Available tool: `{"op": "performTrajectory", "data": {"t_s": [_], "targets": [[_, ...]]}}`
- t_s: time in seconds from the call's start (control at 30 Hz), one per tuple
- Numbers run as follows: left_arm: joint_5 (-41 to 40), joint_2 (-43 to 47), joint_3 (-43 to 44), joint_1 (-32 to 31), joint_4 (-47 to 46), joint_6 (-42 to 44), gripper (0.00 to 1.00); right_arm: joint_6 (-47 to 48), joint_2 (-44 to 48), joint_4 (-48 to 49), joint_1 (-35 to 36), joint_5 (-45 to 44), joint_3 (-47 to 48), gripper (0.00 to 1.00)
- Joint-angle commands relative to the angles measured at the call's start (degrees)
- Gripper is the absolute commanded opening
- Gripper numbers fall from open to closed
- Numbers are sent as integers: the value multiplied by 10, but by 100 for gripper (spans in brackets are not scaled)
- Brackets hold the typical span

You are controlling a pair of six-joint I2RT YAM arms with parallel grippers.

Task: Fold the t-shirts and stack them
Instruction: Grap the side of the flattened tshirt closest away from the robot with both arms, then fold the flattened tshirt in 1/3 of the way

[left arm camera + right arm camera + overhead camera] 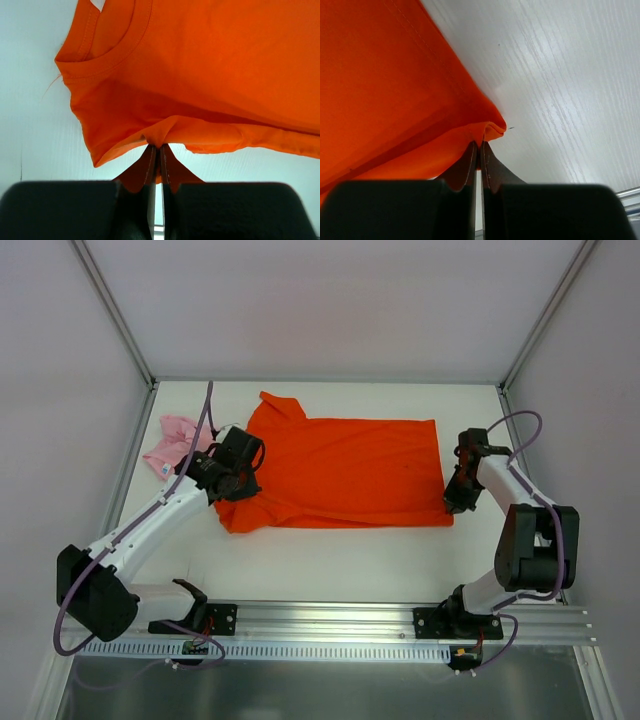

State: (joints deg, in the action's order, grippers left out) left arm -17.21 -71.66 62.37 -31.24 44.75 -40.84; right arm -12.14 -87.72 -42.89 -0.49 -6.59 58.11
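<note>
The orange-red t-shirt (345, 470) lies spread across the middle of the table, collar end to the left. My left gripper (238, 483) is shut on its near left edge, beside the collar (115, 47); the cloth bunches at the fingertips in the left wrist view (158, 146). My right gripper (456, 502) is shut on the shirt's near right corner (490, 125), pinched in the right wrist view (481, 142). The pale pink t-shirt (172, 447) lies crumpled at the far left, behind the left arm.
The white table (330, 565) is walled by a metal frame and pale panels. A mounting rail (400, 625) with both arm bases runs along the near edge. Cables loop over each arm.
</note>
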Motion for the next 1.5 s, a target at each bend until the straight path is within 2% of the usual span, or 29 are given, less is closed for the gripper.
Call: {"op": "performTrajectory", "data": {"t_s": [0.0, 1.03, 1.47], "targets": [[6, -7, 31, 14, -18, 36, 0, 6, -14, -11, 4, -5, 31, 1], [61, -128, 132, 73, -63, 117, 0, -4, -98, -12, 15, -11, 104, 1], [66, -161, 139, 82, -76, 139, 0, -18, -120, -8, 15, -15, 118, 1]]}}
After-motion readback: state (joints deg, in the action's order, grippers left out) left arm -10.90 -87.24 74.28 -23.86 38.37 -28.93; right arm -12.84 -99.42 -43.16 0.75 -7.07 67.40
